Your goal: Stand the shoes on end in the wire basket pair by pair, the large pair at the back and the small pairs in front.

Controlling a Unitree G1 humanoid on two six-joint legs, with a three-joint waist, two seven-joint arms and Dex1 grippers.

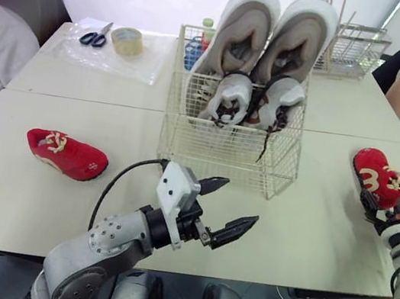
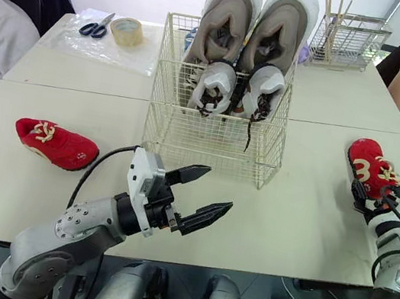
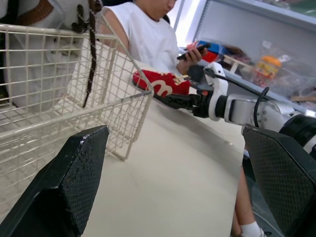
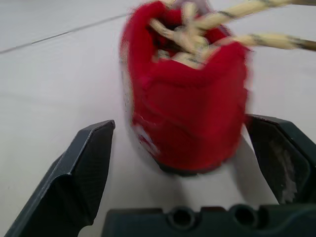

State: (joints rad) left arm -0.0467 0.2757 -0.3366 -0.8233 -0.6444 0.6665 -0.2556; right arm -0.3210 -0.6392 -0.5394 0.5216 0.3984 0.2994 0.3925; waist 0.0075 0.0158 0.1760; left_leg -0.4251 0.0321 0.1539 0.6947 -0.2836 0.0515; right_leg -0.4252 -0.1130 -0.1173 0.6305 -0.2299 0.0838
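One red shoe (image 1: 66, 154) lies at the worktop's (image 1: 308, 238) left. The left gripper (image 1: 241, 201) hovers wide open and empty, just near of the basket (image 1: 223, 150) (two pairs already stand inside). At right, the right gripper (image 4: 180, 123), open, straddles the other red shoe (image 1: 377, 177); closing on it comes next, I judge.

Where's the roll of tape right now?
In the eye views, the tape roll sits back left on clear plastic beside the scissors, left of the wire basket.

Grey pair (image 1: 241, 25) and white pair (image 1: 229, 96) stand in the wire basket (image 1: 223, 150) (red shoes (image 1: 66, 154) outside).
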